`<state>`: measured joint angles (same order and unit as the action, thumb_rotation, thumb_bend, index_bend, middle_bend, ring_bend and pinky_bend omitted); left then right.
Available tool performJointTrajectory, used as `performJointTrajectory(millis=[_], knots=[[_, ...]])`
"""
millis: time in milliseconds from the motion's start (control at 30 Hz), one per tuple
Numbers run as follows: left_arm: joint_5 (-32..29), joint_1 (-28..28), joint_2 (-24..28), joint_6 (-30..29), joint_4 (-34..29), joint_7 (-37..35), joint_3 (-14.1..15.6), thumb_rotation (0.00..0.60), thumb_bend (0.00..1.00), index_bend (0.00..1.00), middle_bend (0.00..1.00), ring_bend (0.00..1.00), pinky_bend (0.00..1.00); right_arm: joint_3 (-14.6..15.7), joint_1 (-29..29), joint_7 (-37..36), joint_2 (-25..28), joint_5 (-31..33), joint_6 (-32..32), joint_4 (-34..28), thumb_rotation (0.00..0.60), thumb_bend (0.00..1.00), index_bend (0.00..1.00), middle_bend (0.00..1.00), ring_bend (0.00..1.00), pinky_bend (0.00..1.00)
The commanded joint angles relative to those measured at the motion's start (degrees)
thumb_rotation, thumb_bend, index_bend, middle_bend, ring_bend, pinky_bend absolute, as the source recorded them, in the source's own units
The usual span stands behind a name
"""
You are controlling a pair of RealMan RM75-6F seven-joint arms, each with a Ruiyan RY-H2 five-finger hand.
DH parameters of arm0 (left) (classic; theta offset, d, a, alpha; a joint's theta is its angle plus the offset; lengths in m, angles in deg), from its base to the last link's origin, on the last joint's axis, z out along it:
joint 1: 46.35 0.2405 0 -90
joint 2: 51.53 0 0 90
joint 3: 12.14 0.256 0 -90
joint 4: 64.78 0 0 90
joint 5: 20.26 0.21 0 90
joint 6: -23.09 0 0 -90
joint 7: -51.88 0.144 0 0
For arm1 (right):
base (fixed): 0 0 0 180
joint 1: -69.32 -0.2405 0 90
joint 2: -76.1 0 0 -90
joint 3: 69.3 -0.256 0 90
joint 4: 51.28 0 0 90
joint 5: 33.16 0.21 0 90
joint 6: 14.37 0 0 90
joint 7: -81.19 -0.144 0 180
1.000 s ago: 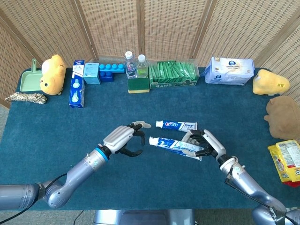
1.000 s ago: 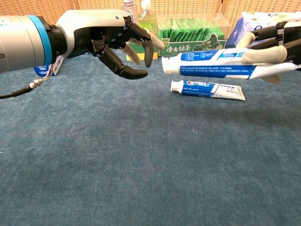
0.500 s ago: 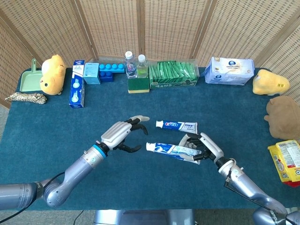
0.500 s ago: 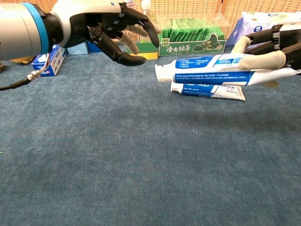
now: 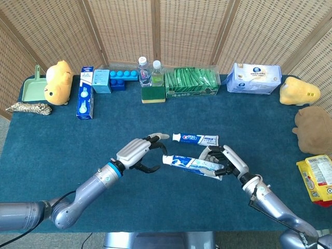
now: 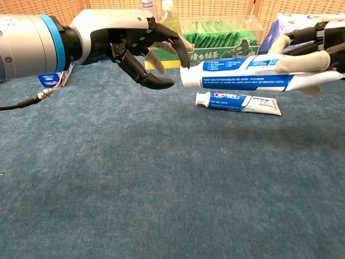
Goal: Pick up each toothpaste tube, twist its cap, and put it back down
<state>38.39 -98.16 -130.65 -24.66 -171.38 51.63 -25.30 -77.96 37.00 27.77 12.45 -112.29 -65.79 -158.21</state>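
The right robot hand (image 6: pixel 310 56) holds one toothpaste tube (image 6: pixel 245 74) above the worktop (image 6: pixel 161 183); its fingers are wrapped around the rear part of the tube, and the tube lies almost level, with its white cap (image 6: pixel 185 76) pointing toward the left robot hand (image 6: pixel 141 49). In the head view the same right robot hand (image 5: pixel 224 160) and tube (image 5: pixel 191 164) show near the middle of the worktop.

The left robot hand holds nothing. Its fingers are curved and apart, and their tips (image 6: pixel 166 83) are just beside the cap — whether they touch it, I cannot tell.

A second toothpaste tube (image 6: pixel 239 102) lies flat on the blue worktop, under the held one in the chest view, cap to the left.

Along the far edge stand a green box of tea sachets (image 5: pixel 191 83), two small bottles (image 5: pixel 149 71), a yellow-green sponge (image 5: pixel 153 94), a blue toothpaste carton (image 5: pixel 85 98), a small blue box (image 5: pixel 101 80), a pack of wet wipes (image 5: pixel 254 79) and a green dustpan (image 5: pixel 33 88). A yellow plush toy (image 5: pixel 57 81) sits at the far left with a coil of rope (image 5: pixel 29 108) beside it — another yellow plush (image 5: pixel 299 91), a brown plush (image 5: pixel 313 129) and a yellow snack packet (image 5: pixel 317 179) are at the right side.
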Motion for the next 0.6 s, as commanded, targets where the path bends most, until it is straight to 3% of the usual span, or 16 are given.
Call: performJointTrajectory(millis=[33,600], knots=[[-0.1,0.0,0.1,0.0,-0.1,0.1,0.1,0.6,0.29,0.38,0.12,0.07,0.23,-0.2,0.0,-0.3,0.2,-0.1,0.1,-0.1,0.6,0.55,0.87,0.71,0.67,0.76],[-0.3,0.3,1.0,0.2,-1.2,0.8,0.9,0.6,0.29,0.39,0.12,0.07,0.23,-1.5,0.3,-2.0,0.8,1.6,0.6,0.3,0.6,0.55,0.87,0.72,0.67,0.76]])
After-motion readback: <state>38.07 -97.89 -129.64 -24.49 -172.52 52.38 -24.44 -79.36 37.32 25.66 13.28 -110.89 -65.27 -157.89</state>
